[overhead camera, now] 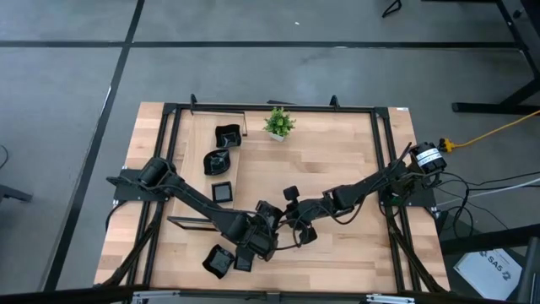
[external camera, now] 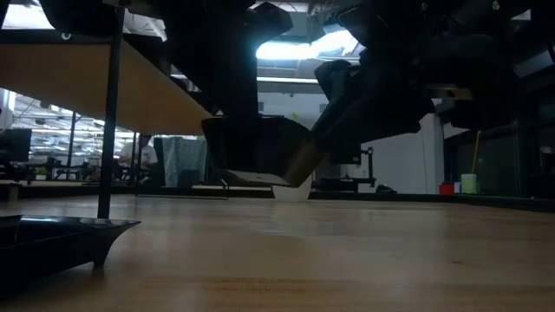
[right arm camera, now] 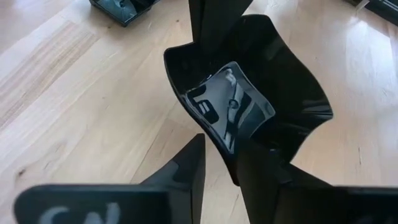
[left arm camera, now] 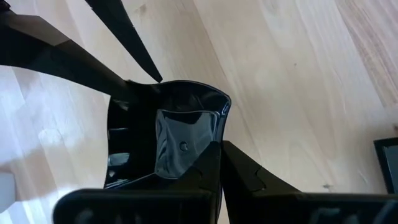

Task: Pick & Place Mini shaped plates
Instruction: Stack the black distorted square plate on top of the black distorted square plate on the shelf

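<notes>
Glossy black dishes sit along the left side of the wood surface (overhead camera: 337, 169): a wavy one (overhead camera: 228, 135) by the back rail, a rounded one (overhead camera: 218, 160) in front of it, a square one (overhead camera: 223, 192) nearer the middle, and two more at the front edge, (overhead camera: 218, 261) and (overhead camera: 243, 260). The potted plant (overhead camera: 278, 123) stands at the back, apart from them.

Centre: both arms meet on one wavy-rimmed dish (left arm camera: 180, 140), held clear of the surface in the low view. The left pincer (overhead camera: 266, 224) is narrow, clamped on the dish rim; its fingers (left arm camera: 249, 180) grip the edge. The right pincer (right arm camera: 217, 168), coming from the right, has one finger (right arm camera: 180, 168) outside the dish wall and one inside. It's still closing on it, but contact isn't clear.

Step, as I read it: mid-air handover or shared carry, w/ the dish not yet placed. Next move needs one pincer to let go only once the other's grip is firm, then lower it flat.
</notes>
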